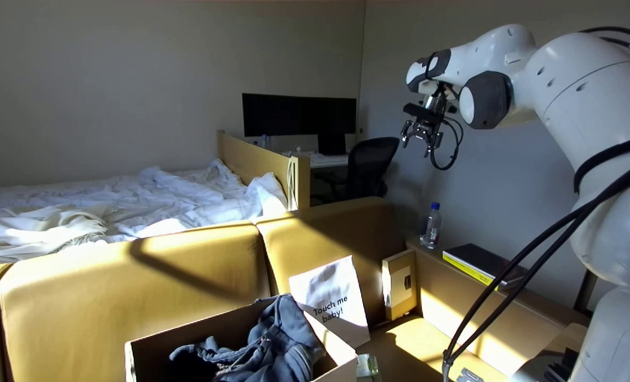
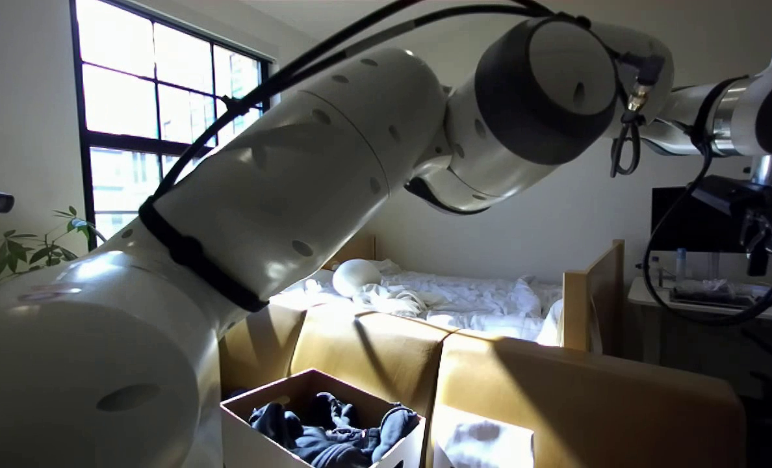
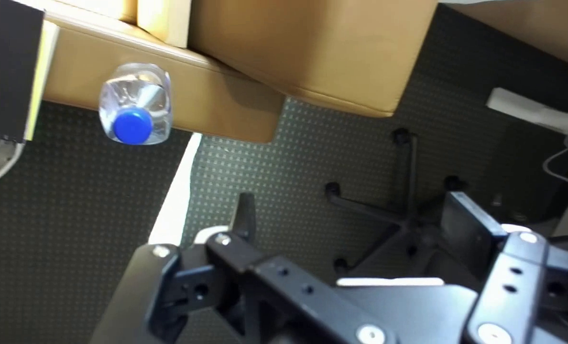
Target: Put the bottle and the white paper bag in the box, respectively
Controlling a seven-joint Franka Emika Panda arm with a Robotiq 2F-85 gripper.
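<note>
Clear bottle [image 3: 136, 102] stands on smooth tan sofa arm [image 3: 222, 105]

Up there the gripper [image 3: 358, 223] hangs spread wide, holding nothing. The flat, printed white paper bag [image 1: 330, 292] leans on the backrest [image 1: 304, 239] beside the cardboard box [image 2: 240, 445] of crumpled cloth [image 1: 286, 337].

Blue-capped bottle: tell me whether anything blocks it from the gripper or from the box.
Nothing visible stands between the open gripper and the bottle. Toward the box, the small carton and the white paper bag stand between, along the sofa back; a lifted carry would probably clear both.
</note>
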